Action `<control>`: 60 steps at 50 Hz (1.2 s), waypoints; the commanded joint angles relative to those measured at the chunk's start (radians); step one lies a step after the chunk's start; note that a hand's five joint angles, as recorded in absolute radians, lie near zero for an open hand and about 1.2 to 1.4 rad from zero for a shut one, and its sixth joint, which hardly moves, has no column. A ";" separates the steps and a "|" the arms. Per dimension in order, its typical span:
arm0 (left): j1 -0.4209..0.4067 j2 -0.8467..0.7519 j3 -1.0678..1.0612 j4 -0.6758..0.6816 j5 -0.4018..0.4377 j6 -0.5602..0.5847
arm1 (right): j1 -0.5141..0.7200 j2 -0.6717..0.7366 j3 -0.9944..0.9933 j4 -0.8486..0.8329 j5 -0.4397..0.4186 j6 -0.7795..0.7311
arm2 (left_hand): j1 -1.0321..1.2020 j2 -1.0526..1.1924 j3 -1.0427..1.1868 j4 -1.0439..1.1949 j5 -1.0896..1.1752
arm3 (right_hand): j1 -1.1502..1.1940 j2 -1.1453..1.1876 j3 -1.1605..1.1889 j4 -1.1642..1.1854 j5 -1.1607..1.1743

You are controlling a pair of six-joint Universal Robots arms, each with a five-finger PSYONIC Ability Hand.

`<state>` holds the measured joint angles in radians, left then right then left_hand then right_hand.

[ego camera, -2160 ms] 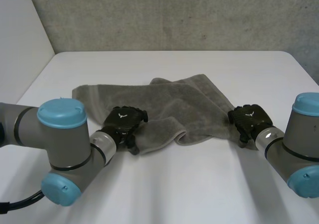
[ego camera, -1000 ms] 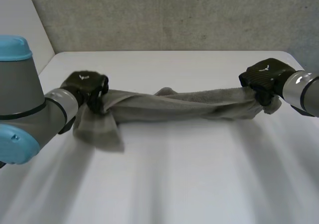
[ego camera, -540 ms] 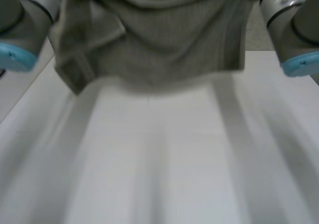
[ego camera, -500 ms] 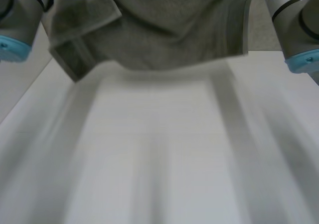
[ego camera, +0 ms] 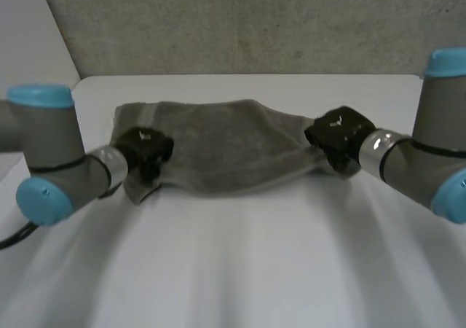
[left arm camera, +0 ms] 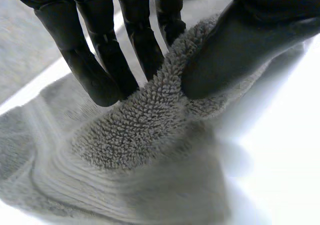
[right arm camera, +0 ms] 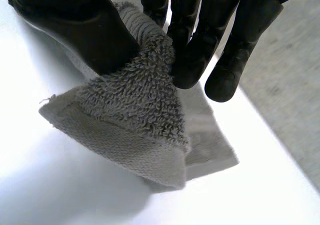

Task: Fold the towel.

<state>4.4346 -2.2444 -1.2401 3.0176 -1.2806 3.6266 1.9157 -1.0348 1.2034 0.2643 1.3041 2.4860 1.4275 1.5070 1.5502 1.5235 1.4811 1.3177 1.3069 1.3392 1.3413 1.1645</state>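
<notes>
- While the grey towel lies stretched across the middle of the head view on the white table, each hand has one end of it: the left hand at the left end, the right hand at the right end.
- Left wrist view: the fingers and the thumb squeeze a raised ridge of terry cloth between them. The rest of the cloth spreads out on the table past the fingertips.
- Right wrist view is pretty much the same deal. The thumb sits on one side and the fingers on the other, nipping a corner, with the banded hem hanging just beyond the fingertips.
- My read on the step: this is the lay-it-out part before a proper fold. The cloth looks wrinkled and saggy between the hands, not a tidy rectangle.
- Next move, I'd guess, calls for both pinches to travel together and level, carrying the near edge toward the far edge at the upper part of the frame so the corners line up.
- Some tension between the hands would stop the middle from bunching.
</notes>
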 commanded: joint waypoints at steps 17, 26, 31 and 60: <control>0.077 0.385 -0.180 -0.011 0.033 0.118 | -0.103 -0.320 0.305 -0.033 -0.055 0.143 | -0.031 -0.111 -0.154 -0.127 -0.259 | 0.079 0.089 0.057 0.055 0.057; 0.105 0.313 -0.139 -0.032 0.033 0.118 | -0.101 -0.317 0.327 -0.034 -0.060 0.145 | -0.031 -0.111 -0.154 -0.127 -0.259 | 0.079 0.089 0.057 0.055 0.057; 0.086 0.195 -0.114 -0.029 0.021 0.121 | -0.093 -0.284 0.331 -0.054 -0.057 0.145 | -0.128 -0.207 -0.250 -0.224 -0.356 | 0.079 0.089 0.057 0.055 0.057; -0.066 -0.070 0.232 0.035 -0.206 0.064 | -0.099 -0.131 0.295 -0.181 -0.022 0.142 | -0.979 -1.059 -1.102 -1.075 -1.207 | 0.079 0.089 0.057 0.055 0.057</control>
<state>4.3925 -2.3966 -0.9452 3.0599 -1.4784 3.7168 1.8203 -1.1647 1.4980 0.1040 1.2666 2.6273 0.5503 0.5442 0.5363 0.5526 0.5284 1.3179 1.3082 1.3392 1.3413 1.1680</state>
